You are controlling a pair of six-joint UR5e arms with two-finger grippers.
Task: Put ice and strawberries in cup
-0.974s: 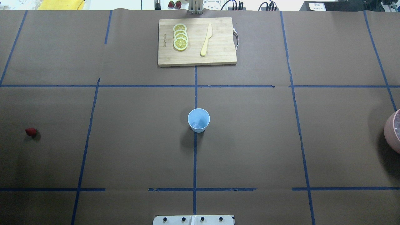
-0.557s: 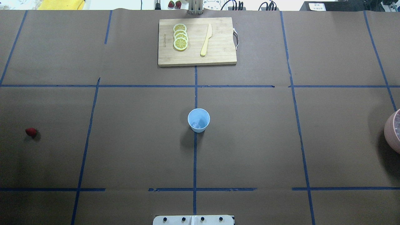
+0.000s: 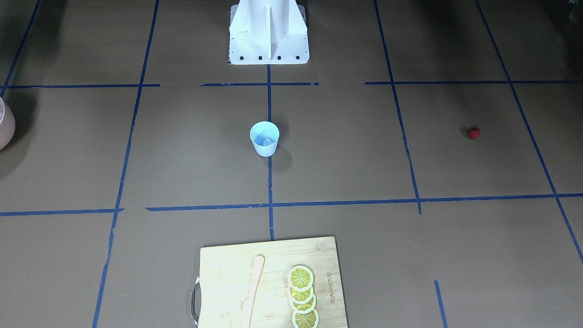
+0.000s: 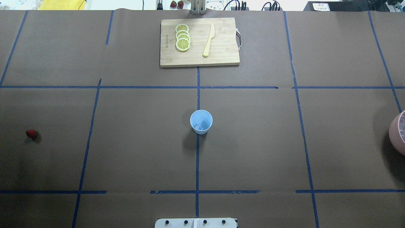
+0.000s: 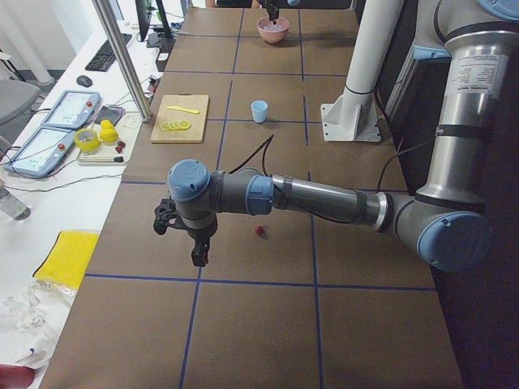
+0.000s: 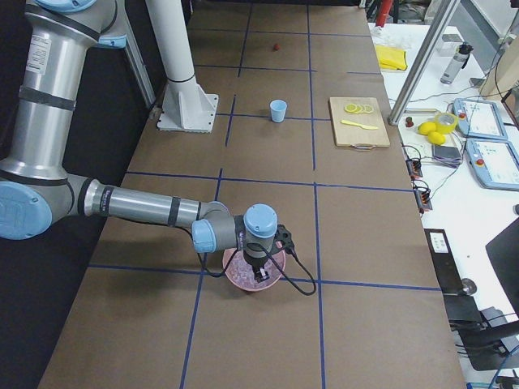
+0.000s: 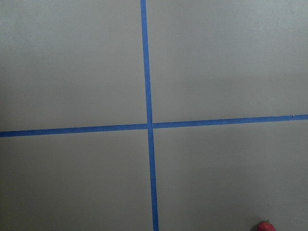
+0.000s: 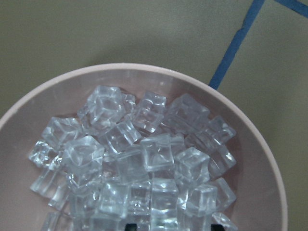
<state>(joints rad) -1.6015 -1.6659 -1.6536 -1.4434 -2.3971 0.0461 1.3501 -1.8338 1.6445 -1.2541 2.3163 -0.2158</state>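
One brown worktop (image 4: 253,142), ruled into squares by blue tape, carries everything. The left arm reaches out over its left end; the right arm reaches out over its right end.

A wooden cutting board (image 4: 221,53) lies at the far middle edge, with a row of overlapping lemon slices (image 4: 182,37) and a pale knife (image 4: 208,41) on it.

A pink bowl (image 6: 229,263) sits at the right end, heaped with clear, glassy ice (image 8: 144,159) in small cubes. The right claw (image 6: 259,275) hangs straight over the heap. Only dark slivers show at the bottom of its wrist view, so I cannot tell how far it is spread.

The cup (image 4: 201,122) is small, light blue and tapered, with a plain round rim. It stands upright at the middle of the worktop on a tape line, well apart from both claws. A pale lump of ice shows in its bottom.

The strawberry (image 4: 31,134) is tiny and red with a dark green top. It lies on the bare worktop at the left end, far from the cup. The left claw (image 5: 199,258) hangs near it, off to one side and apart from it. The berry shows only at the bottom right edge of the left wrist view (image 7: 264,226). Whether this claw is wide or narrow I cannot tell.
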